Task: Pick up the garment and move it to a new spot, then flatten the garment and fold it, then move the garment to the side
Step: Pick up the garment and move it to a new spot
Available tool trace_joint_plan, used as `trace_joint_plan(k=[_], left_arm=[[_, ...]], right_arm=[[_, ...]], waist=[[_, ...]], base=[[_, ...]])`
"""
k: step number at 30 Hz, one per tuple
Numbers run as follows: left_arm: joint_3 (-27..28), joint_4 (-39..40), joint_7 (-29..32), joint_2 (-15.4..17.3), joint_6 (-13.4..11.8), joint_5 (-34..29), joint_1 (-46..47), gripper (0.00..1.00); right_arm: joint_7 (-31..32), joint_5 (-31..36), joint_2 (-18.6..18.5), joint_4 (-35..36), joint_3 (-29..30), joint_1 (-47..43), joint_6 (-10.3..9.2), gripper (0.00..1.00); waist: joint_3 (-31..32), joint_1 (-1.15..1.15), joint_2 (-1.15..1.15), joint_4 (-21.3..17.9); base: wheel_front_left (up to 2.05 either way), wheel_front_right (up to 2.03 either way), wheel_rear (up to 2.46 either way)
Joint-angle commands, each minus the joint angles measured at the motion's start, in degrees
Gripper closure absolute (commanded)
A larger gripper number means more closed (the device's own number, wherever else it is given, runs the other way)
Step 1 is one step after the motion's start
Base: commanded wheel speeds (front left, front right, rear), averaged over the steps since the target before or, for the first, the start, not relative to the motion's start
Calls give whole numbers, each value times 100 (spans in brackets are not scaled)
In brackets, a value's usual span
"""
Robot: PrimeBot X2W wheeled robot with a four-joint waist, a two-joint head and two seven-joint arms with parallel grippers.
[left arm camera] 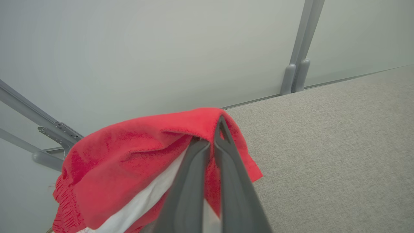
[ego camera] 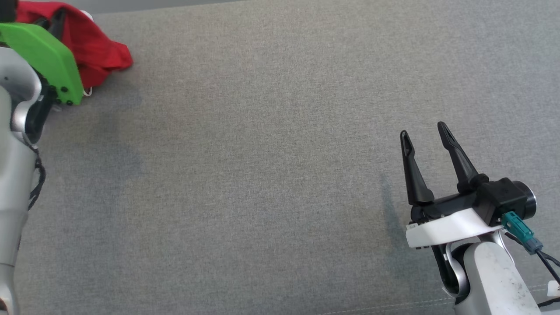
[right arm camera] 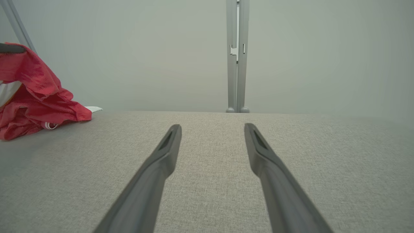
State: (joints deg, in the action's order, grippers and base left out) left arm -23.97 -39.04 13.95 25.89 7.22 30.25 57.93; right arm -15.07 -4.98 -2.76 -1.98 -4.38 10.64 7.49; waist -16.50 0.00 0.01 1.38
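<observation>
A: Head view first. Where's the garment (ego camera: 94, 48)?

B: Far left corner of the grey cloth surface (ego camera: 271, 175), bunched up, red. The left arm (ego camera: 15, 144) reaches up along that edge. Its green cover (ego camera: 46, 57) sits in front of the cloth, so its fingers are partly hidden here.

A: Other side?

B: Right gripper (ego camera: 423, 129) low at the right, well apart from the cloth. Fingers spread, nothing between them. Parked, I'd say, leaving the lift to one arm.

A: Left wrist view.

B: Left gripper (left arm camera: 212, 129) clenched on a fold of the garment. Red cloth drapes over both tips, with white lining (left arm camera: 152, 197) showing underneath. The fingers slant up toward the pale wall (left arm camera: 161, 48). The pinched fold sits high and the gathered waistband (left arm camera: 64, 200) hangs to the lower left. My reading: gripped near an edge so the rest falls free for carrying to a new spot.

A: Clear of the surface?

B: Raised at the pinch only. In the right wrist view the lower part rests on the surface at the far left.

A: The right gripper's pose there?

B: Low, nearly level, fingers pointing along the surface toward the grey post (right arm camera: 237, 64). Jaws released.

A: Stage?

B: Grip looks secure and the carry seems under way. Flattening and folding all lie ahead.
</observation>
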Motion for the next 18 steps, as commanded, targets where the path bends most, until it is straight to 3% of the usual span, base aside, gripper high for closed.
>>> trace_joint_plan(k=[1, 9, 18], left_arm=[[-9, 42, 3, -43, -11, 52, 52, 100], [-322, 485, 156, -642, -44, 118, -141, 100], [-717, 413, -50, -1799, -93, 398, -696, 100]], right_arm=[[-21, -35, -23, -11, 18, -81, 1, 0], [-21, -111, -24, -57, 87, -271, 1, 0], [-21, -240, -22, -99, 147, -511, 1, 0]], waist=[[141, 0, -1, -60], [532, 0, -1, -217], [911, 0, -1, -492]], base=[[0, 0, 0], [0, 0, 0], [0, 0, 0]])
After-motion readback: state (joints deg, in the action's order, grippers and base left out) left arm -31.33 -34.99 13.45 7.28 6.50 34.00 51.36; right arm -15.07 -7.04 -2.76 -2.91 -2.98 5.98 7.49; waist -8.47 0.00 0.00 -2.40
